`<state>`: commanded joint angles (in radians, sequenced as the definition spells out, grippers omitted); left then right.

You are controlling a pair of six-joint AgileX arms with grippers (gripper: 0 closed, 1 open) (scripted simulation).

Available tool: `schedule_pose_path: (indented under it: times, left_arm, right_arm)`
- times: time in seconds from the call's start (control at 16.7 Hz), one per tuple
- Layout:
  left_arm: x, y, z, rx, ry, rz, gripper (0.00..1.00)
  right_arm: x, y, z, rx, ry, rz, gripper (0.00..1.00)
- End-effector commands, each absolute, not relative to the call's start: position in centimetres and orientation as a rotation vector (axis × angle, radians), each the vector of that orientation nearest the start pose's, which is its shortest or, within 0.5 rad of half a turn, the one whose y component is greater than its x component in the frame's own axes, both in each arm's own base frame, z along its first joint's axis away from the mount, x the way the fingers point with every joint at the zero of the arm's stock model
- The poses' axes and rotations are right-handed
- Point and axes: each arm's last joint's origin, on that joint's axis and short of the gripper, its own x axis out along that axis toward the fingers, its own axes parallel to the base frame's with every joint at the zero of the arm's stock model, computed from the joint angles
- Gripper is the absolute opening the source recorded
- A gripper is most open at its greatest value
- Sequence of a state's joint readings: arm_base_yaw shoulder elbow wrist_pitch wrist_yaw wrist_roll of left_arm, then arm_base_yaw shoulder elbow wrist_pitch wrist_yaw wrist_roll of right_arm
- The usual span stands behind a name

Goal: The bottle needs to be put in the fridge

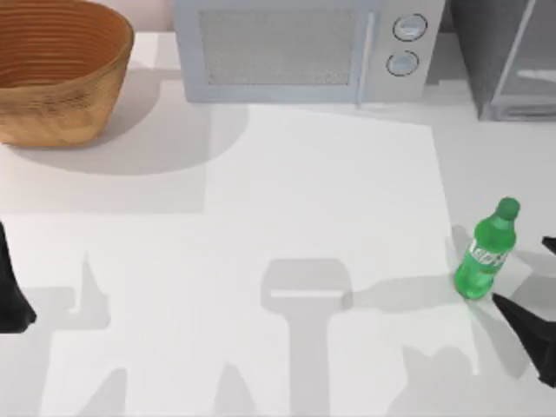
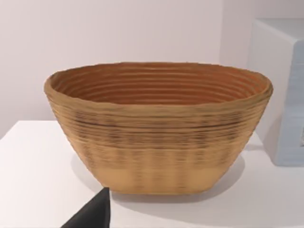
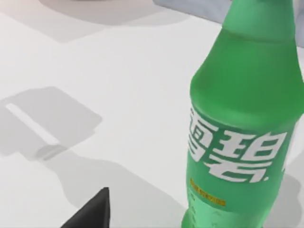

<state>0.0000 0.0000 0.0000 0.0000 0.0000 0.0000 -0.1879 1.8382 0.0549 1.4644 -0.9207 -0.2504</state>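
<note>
Closing on the bottle (image 1: pixel 486 252) from the counter's right edge, the right hand (image 1: pixel 532 291) has fingers apart either side. It stands upright, likely light and slick; grip the labelled waist. Beyond, the fridge (image 1: pixel 508 52) waits, far right.

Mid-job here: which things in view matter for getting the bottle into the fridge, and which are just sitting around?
For the job:
bottle, upright, table's right side
fridge, far right corner
right gripper, beside the bottle

Just lying about:
basket
microwave
</note>
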Motion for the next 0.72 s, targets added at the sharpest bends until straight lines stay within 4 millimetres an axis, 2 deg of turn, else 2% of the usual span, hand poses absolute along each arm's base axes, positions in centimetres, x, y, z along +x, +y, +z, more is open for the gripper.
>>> schedule_pose_path:
  times: [0.18, 0.3, 0.54, 0.72]
  left_arm:
    - [10.6, -0.1, 16.0, 0.000, 0.000, 0.000, 1.00]
    - [10.6, -0.1, 16.0, 0.000, 0.000, 0.000, 1.00]
    - [10.6, -0.1, 16.0, 0.000, 0.000, 0.000, 1.00]
    - [10.6, -0.1, 16.0, 0.000, 0.000, 0.000, 1.00]
  right_arm:
    - [18.5, -0.9, 7.4, -0.075, 0.193, 0.775, 1.00]
    - [19.3, -0.4, 7.3, -0.077, 0.189, 0.773, 1.00]
    - [21.7, 1.9, 6.6, -0.078, 0.190, 0.774, 1.00]
    - [22.6, 3.1, 6.2, -0.077, 0.190, 0.773, 1.00]
